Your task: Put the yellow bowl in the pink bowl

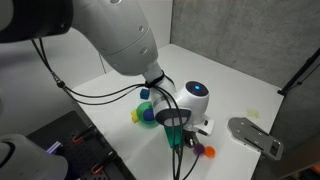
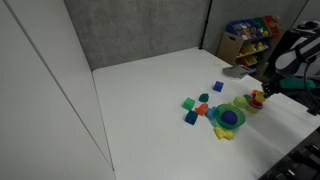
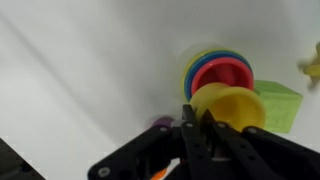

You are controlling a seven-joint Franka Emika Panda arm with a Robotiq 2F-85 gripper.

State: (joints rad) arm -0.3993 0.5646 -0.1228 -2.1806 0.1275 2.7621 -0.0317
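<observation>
White table (image 2: 150, 90), scattered coloured blocks (image 2: 190, 104), nested bowls (image 2: 230, 118).

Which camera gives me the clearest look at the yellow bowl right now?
Wrist view: the yellow bowl sits large at the gripper tip, just below the pink bowl. In both exterior views that spot is tiny and crowded by the arm, so I cannot pick it out reliably.
</observation>
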